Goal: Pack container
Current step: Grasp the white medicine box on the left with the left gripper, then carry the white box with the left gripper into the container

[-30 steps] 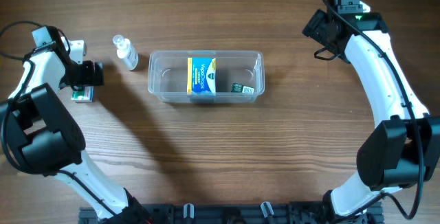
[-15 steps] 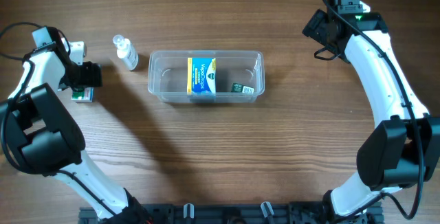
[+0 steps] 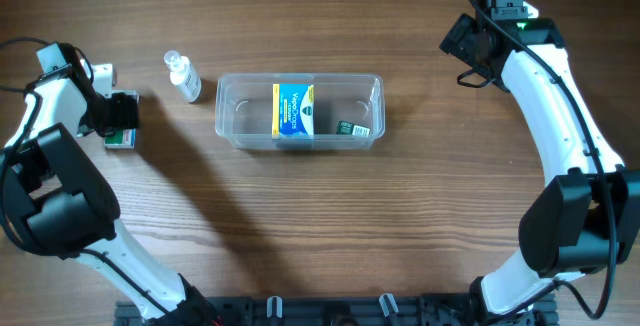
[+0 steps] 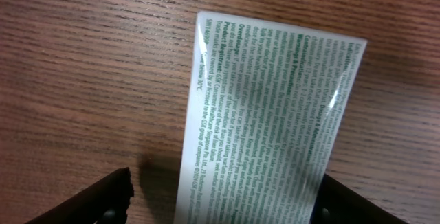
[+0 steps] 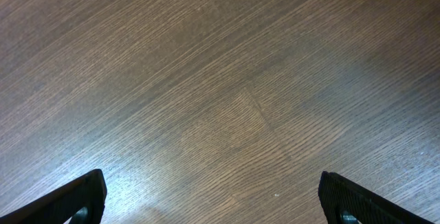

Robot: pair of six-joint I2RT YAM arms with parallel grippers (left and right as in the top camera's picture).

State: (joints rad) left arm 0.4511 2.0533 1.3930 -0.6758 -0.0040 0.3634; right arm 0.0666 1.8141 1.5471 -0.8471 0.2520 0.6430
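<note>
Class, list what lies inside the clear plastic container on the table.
Inside the container lie a blue-and-yellow box, mid-tub, and a small dark item towards one end. Anything beneath the box is covered.

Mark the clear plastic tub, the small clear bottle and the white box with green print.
Clear plastic tub [image 3: 242, 115]: overhead view, bare floor at its left end.
Small clear bottle [image 3: 187, 84]: overhead view, its body.
White box with green print [image 4: 268, 114]: left wrist view, middle of printed face.
</note>
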